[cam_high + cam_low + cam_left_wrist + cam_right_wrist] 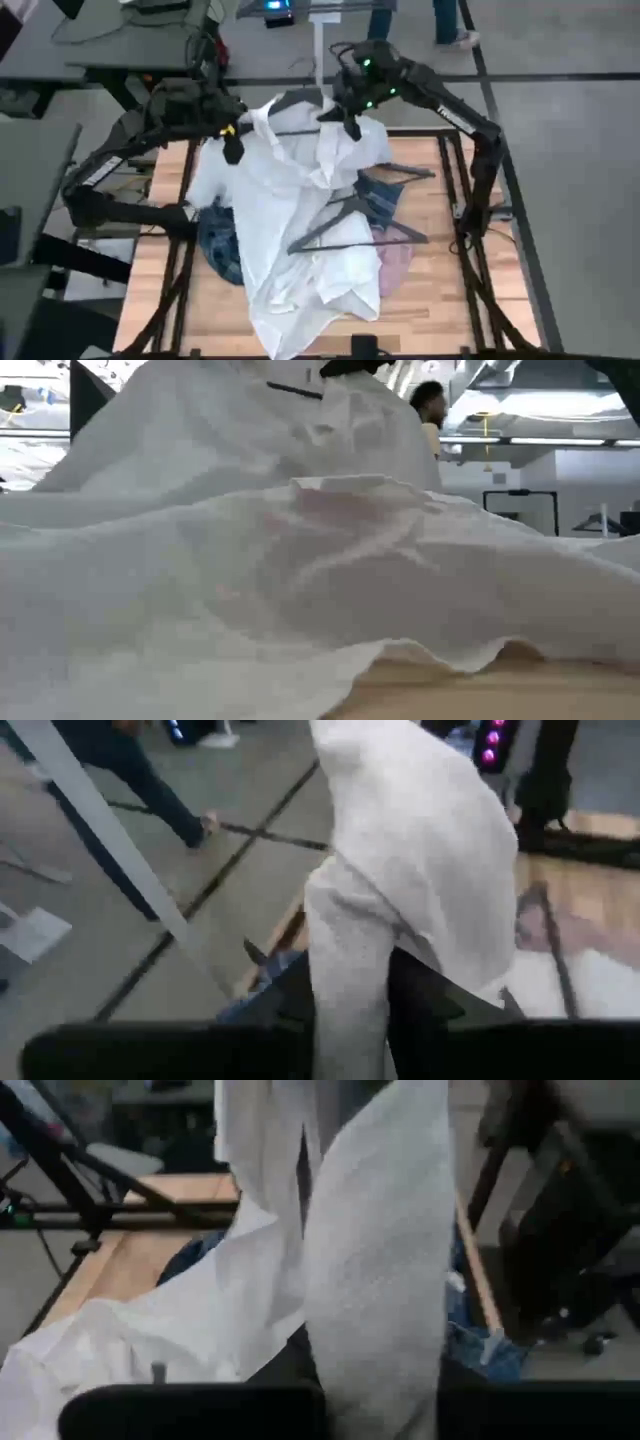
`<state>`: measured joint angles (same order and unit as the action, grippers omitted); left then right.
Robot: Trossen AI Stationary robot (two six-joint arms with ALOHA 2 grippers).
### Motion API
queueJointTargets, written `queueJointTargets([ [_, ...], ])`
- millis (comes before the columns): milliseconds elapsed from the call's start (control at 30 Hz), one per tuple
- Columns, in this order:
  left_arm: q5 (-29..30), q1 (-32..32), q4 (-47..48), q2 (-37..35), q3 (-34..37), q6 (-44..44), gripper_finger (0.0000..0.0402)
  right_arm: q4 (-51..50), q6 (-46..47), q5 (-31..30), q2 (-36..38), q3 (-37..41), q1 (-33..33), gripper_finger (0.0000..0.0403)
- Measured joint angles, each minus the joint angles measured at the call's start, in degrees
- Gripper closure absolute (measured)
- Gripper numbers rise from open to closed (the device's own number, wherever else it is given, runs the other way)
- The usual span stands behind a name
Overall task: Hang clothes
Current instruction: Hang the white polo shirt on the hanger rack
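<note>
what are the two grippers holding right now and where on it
Both hold the white shirt by its upper part at the table's far edge: the left gripper on one side, the right gripper on the other. Exactly which part each pinches cannot be told.

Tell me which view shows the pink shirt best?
The high view: the pink shirt peeks out under the white shirt and a hanger. White cloth fills the low view; only the left wrist view shows some pink, at its right side.

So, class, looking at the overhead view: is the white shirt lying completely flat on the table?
No: the left end effector and right end effector each hold up part of the white shirt.
</note>
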<state>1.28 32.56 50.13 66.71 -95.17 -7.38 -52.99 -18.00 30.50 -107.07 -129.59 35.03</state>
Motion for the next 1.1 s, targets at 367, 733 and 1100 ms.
queueJointTargets([
  [367,-8.0,2.4,10.3,15.2,-18.2,0.7,0.0319,-2.8,-0.1,3.9,-0.1,-2.3,4.6,0.0380],
  [733,-19.0,5.4,6.9,21.6,-23.8,-4.6,0.0316,-9.9,-1.6,1.8,0.0,-2.4,3.9,0.0386],
  [1100,-31.2,12.7,17.4,20.4,-27.0,-7.1,0.0284,-11.7,-1.7,0.3,-0.1,-2.4,4.2,0.0387],
])
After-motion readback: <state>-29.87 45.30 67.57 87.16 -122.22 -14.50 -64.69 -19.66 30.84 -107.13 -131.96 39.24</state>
